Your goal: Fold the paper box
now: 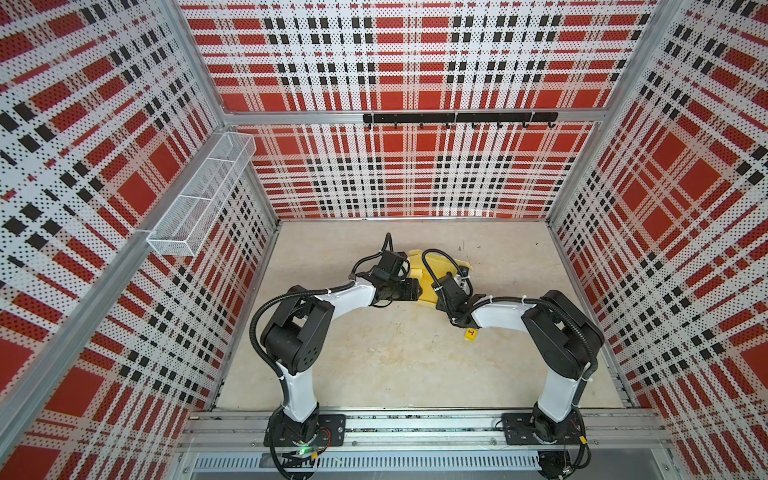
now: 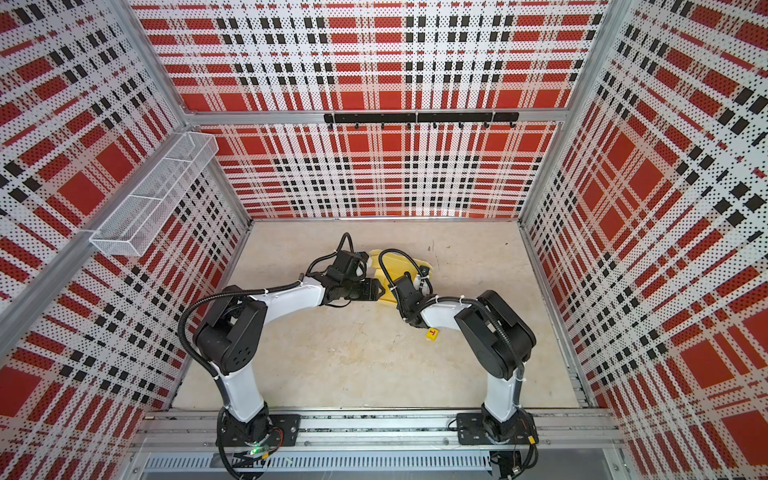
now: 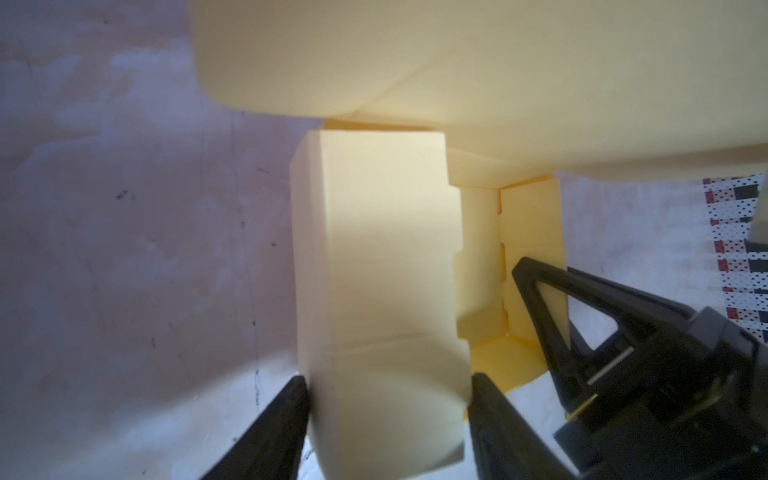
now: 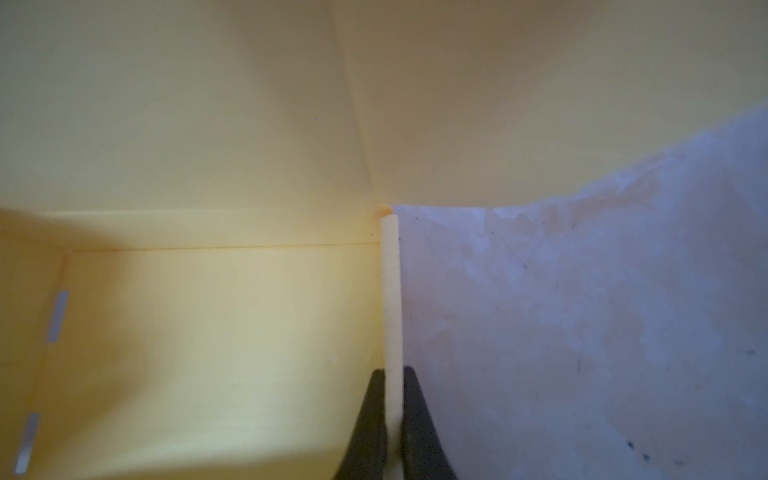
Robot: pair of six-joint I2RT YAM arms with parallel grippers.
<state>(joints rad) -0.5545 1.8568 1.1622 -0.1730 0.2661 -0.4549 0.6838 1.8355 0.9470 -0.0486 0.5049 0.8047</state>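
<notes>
Toward the far middle of the bench, the paper box lies partly folded between both arms. Each arm reaches forward and inward with its elbow bent and wrist low, and neither is clearly the nearer. The right fingers are clenched on a thin upright edge of the box. The left fingers stand spread, one on each side of a doubled side wall whose long axis runs straight away from them. Whether they press on it cannot be told. The next move probably depends on this wall tipping inward over the box floor.
</notes>
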